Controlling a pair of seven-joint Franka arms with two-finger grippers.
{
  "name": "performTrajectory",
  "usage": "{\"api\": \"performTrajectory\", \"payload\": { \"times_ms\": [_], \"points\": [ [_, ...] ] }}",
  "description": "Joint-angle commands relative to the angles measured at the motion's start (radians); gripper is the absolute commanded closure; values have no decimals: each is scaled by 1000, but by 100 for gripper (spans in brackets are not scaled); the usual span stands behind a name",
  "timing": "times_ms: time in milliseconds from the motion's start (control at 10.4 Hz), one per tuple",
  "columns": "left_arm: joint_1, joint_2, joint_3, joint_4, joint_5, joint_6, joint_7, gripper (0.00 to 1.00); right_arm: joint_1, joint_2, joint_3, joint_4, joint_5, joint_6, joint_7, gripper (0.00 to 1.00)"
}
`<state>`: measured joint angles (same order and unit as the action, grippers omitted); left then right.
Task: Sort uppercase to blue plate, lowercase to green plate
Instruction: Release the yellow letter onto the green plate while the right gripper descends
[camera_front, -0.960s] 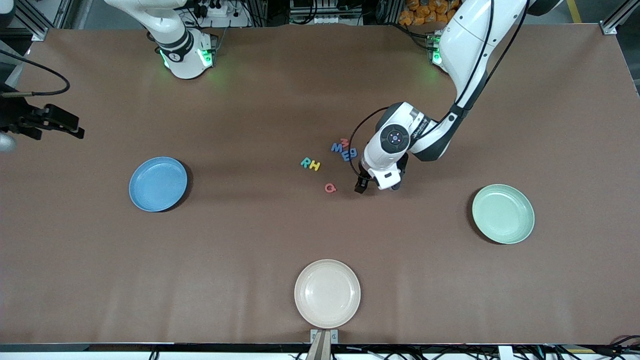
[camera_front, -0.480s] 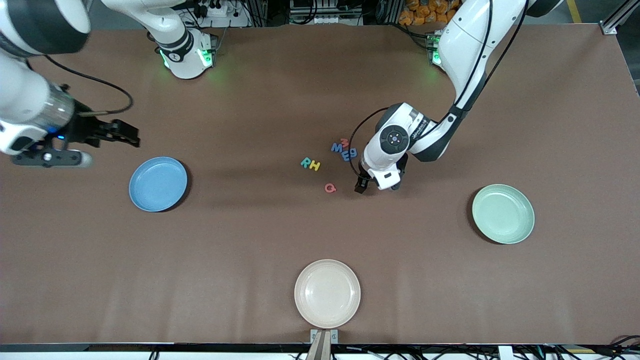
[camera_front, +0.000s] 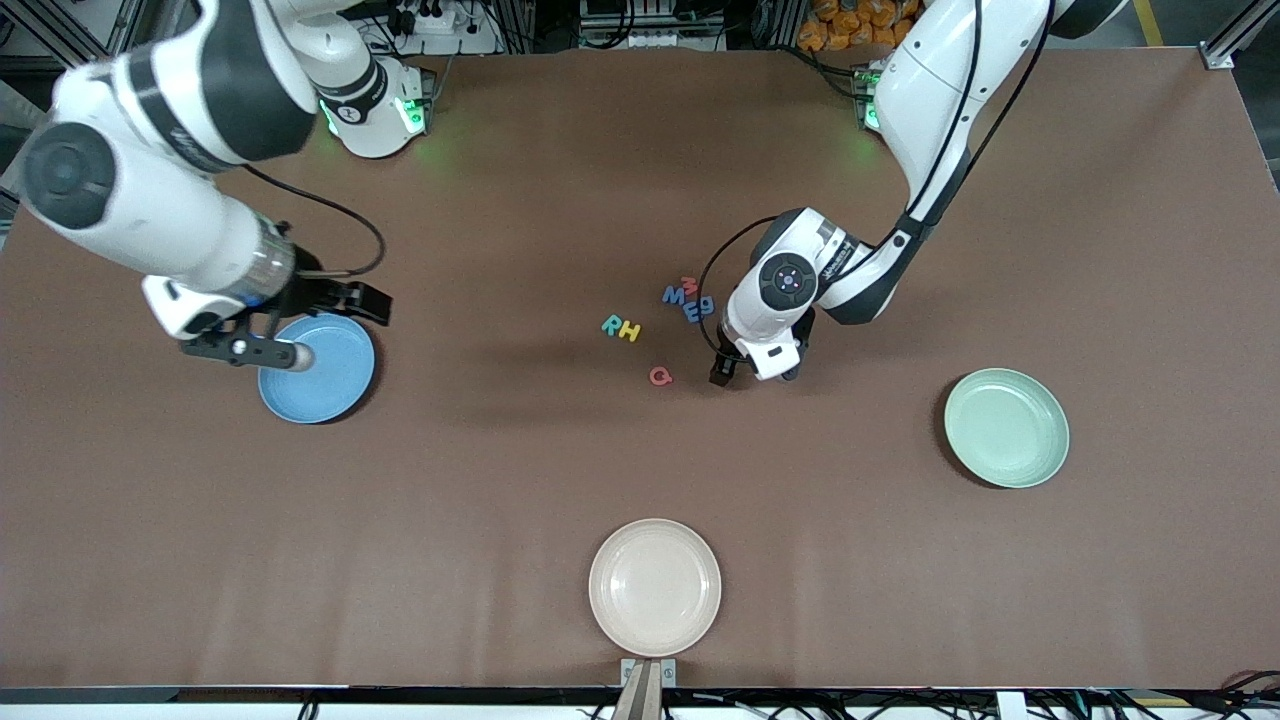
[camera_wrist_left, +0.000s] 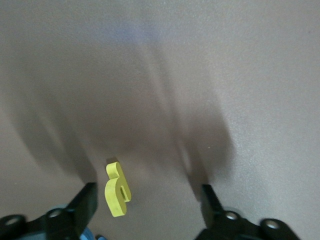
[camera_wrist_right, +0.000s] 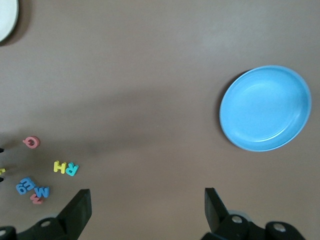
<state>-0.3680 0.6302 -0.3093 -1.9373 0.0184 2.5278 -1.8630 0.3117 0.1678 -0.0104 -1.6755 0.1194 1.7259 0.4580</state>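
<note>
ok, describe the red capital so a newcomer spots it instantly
Start at the cluster of foam letters mid-table, beside the left claw. The red capital lies alone, nearer the front camera than the teal R and yellow H pair. It is round like a ring, unlike the zigzag red letter in the cluster.

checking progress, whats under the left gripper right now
In the left wrist view, a yellow lowercase letter lies on the brown table between the open left gripper. From the front, the wrist covers it.
</note>
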Motion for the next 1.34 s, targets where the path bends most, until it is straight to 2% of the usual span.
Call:
{"api": "performTrajectory", "payload": {
  "times_ms": [0, 480, 672, 960, 1247],
  "points": [
    [-11, -4, 6, -12, 28, 23, -38, 100, 84, 68, -8, -6, 13, 70, 97, 0],
    [3, -24, 6, -22, 28, 25, -38, 100, 211, 214, -7, -15, 12, 222, 353, 0],
    [15, -47, 6, -22, 28, 20, -35, 100, 291, 220, -7, -65, 12, 332, 492, 0],
    [128, -150, 6, -17, 54, -20, -7, 100, 362, 277, -5, -72, 23, 421, 669, 0],
    [291, -201, 6, -9, 71, -78, 109, 100, 434, 360, 3, -64, 22, 556, 969, 0]
  ]
}}
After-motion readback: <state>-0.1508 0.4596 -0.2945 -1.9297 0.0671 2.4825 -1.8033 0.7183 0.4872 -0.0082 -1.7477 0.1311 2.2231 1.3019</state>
